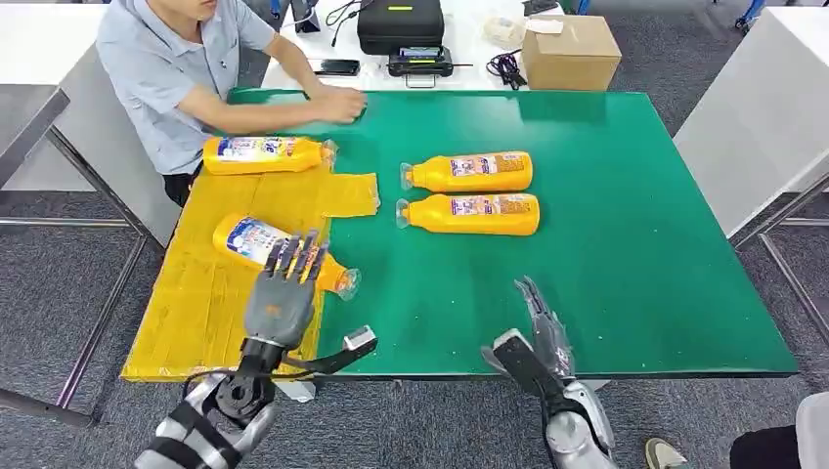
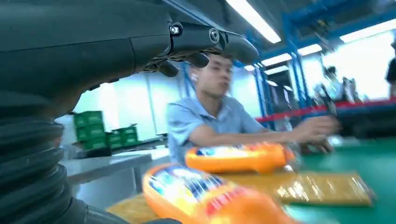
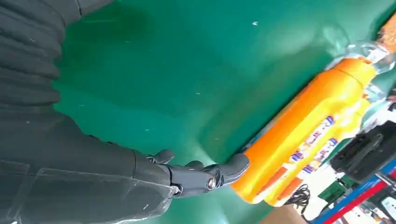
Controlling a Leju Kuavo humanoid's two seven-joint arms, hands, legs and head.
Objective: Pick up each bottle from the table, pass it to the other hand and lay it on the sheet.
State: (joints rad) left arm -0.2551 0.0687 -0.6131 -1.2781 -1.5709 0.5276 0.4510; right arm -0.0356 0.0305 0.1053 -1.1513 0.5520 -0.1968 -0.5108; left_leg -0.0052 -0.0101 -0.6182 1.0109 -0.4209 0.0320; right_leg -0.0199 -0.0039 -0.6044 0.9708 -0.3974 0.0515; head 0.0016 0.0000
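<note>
Just beneath the left hand [image 1: 282, 301], whose fingers [image 1: 293, 256] are spread and hold nothing, a bottle [image 1: 256, 239] lies on the yellow sheet [image 1: 196, 303]. Ahead of the right hand [image 1: 544, 327], empty with fingers straight, two bottles [image 1: 469, 172] lie crosswise on the table [image 1: 635, 244], nearer that hand. Label writing is unreadable.

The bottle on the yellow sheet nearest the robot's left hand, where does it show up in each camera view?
Head view: that bottle lies tilted on the yellow sheet, partly under the left hand.
Left wrist view: it sits blurred, close to the camera.
Right wrist view: not in it.
Shared landmark: the green table, also and.
</note>
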